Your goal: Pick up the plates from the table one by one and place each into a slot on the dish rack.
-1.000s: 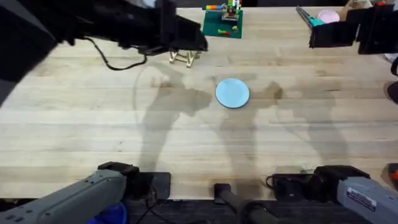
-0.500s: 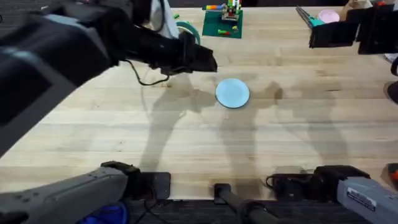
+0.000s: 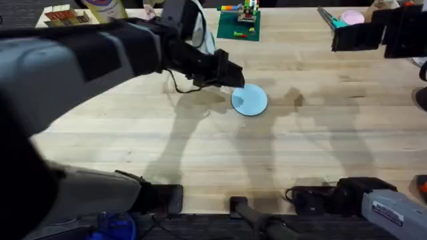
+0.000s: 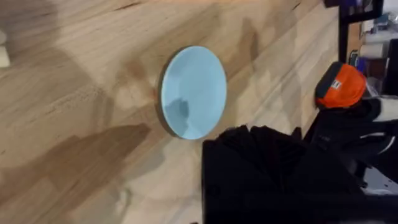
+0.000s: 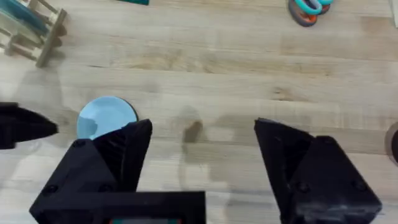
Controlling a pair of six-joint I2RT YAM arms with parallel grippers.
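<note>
Overhead view: the left arm reaches large and dark across the table [image 3: 320,153] from the lower left, its left gripper [image 3: 235,75] hanging just beside the upper-left edge of the pale blue plate [image 3: 249,100]. I cannot tell whether those fingers are spread or pressed together (they read as one dark mass here). The plate lies flat near the middle of the tabletop, nothing on it.

Left wrist view: the pale blue plate [image 4: 193,92] sits on bare wood, close to the black bulk of the gripper body; the fingertips themselves are not distinguishable.

Right wrist view: the right gripper [image 5: 199,146] is spread wide, both black fingers [image 5: 127,149] well apart with only planks between them, holding nothing. The plate [image 5: 106,116] lies just beyond its one finger. The dish rack [image 5: 34,31] stands farther off, light-wood pegs upright, with a teal plate [image 5: 23,14] standing in one slot.

Back on the overhead, a green baseplate [image 3: 238,25] with toy bricks sits at the far edge, well apart from the blue plate.
</note>
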